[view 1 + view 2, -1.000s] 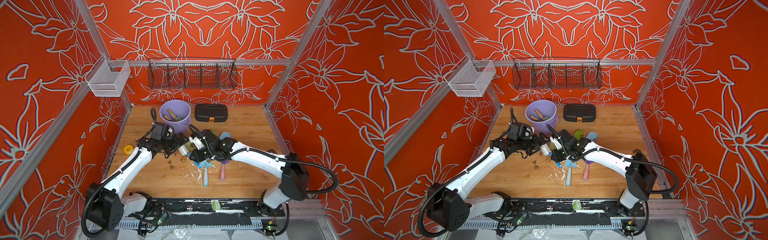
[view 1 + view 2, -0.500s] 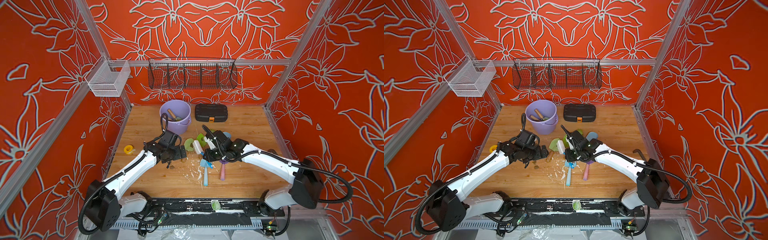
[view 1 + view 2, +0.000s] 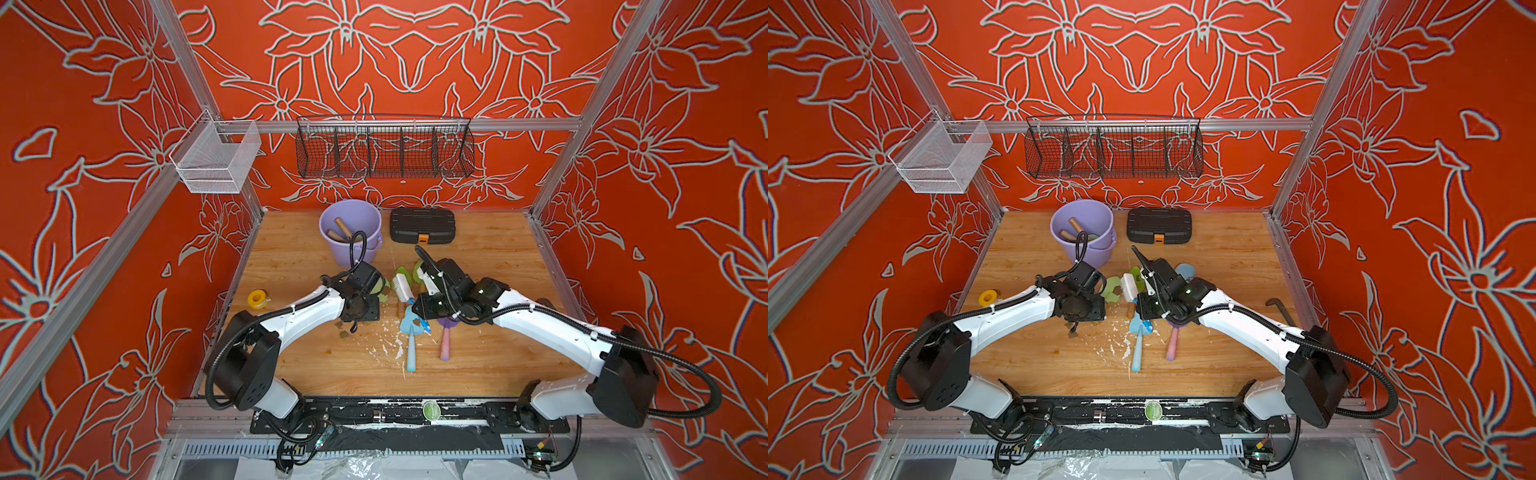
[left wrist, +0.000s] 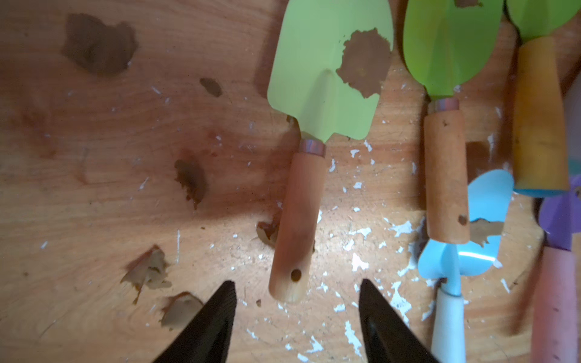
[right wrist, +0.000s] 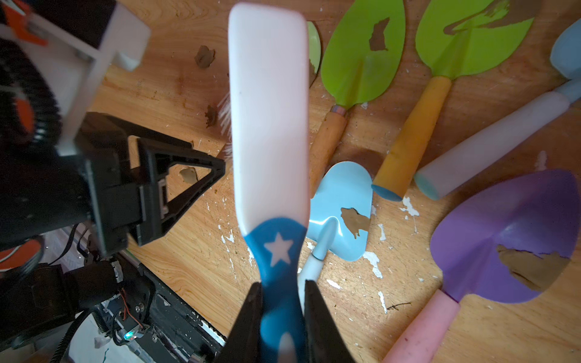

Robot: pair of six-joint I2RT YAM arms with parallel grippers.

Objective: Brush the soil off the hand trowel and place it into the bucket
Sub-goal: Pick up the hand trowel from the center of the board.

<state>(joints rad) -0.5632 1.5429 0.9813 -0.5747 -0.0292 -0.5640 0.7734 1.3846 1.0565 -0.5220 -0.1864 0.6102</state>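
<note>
Several trowels (image 4: 308, 69) w/ soil (image 4: 361, 63); L end effector (image 4: 297, 283) agape, R end effector (image 5: 283, 284) grips brush (image 5: 267, 110).

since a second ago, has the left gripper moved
Yes. In a top view the left gripper has shifted away from the yellow tape roll and the bucket, over the pale green trowel.

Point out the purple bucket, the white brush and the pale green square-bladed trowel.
purple bucket (image 3: 337, 254): in a top view, on its outer wall.
white brush (image 5: 268, 110): right wrist view, on the back of its head.
pale green trowel (image 4: 306, 176): left wrist view, on its wooden handle.
</note>
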